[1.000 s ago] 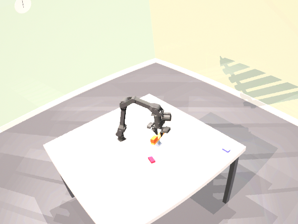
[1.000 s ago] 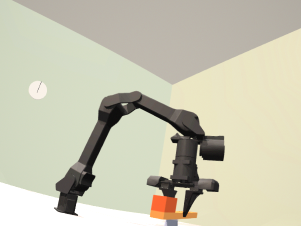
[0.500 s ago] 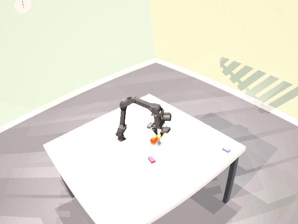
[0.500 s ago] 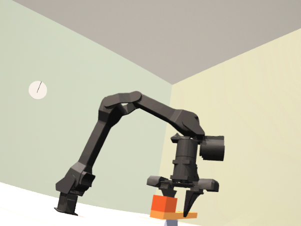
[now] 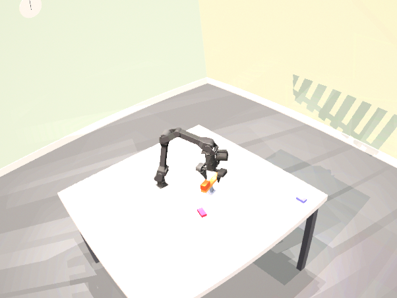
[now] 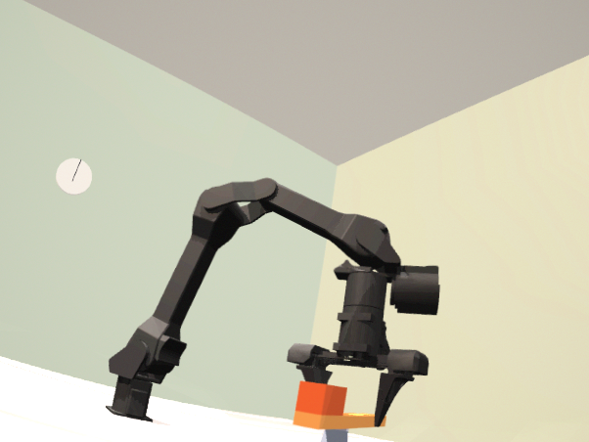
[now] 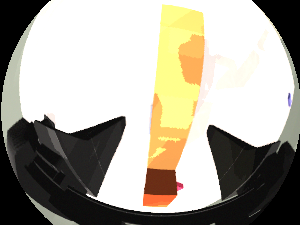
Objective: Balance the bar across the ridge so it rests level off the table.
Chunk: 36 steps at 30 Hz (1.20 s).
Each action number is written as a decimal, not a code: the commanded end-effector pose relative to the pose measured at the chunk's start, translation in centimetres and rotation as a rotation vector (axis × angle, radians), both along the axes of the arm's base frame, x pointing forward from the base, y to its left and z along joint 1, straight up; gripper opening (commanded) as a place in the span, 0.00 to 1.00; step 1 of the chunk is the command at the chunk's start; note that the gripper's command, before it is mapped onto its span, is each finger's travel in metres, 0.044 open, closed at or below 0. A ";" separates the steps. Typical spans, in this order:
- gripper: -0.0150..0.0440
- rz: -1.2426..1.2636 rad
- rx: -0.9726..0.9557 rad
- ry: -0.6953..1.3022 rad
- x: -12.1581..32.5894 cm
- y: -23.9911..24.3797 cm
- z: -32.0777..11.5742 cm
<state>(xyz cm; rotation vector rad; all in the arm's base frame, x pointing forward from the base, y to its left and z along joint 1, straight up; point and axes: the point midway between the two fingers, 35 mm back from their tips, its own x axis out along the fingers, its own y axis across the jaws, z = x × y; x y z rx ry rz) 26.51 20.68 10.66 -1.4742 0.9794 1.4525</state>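
My jaws (image 5: 212, 178) (image 6: 346, 402) stand nearly fully open and have hold of nothing. In the wrist view one finger lies at lower left and the other at lower right, with the orange bar (image 5: 213, 182) (image 6: 359, 420) (image 7: 175, 114) running between them and a visible gap on either side.

The bar lies across the pale blue-grey ridge (image 5: 211, 190) (image 6: 335, 435), right of centre in the top view and at the lower right of the exterior view. It stands above the white desk (image 5: 148, 224) (image 6: 59, 396) (image 7: 75, 64) and looks roughly level, although the lower edge of the exterior view cuts off the ridge, so I judge the level with some reserve. An orange-red block (image 5: 205, 185) (image 6: 320, 398) (image 7: 160, 182) sits on one end of the bar, the end nearer the bottom of the frame in the top and wrist views.

My arm (image 5: 191, 136) (image 6: 308, 207) arches from its base at the left of the exterior view to the jaws, which point downward. A pink-and-red block (image 5: 202, 212) lies on the desk below the bar in the top view; a small blue-violet block (image 5: 301, 200) (image 7: 289, 99) lies near the desk's right corner, well apart from the ridge.
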 end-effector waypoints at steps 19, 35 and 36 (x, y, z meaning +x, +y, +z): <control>1.00 0.000 0.000 0.000 -0.3 -0.2 10.0; 1.00 0.000 0.000 0.000 -0.3 -0.2 10.0; 1.00 0.000 0.000 0.000 -0.3 -0.2 10.0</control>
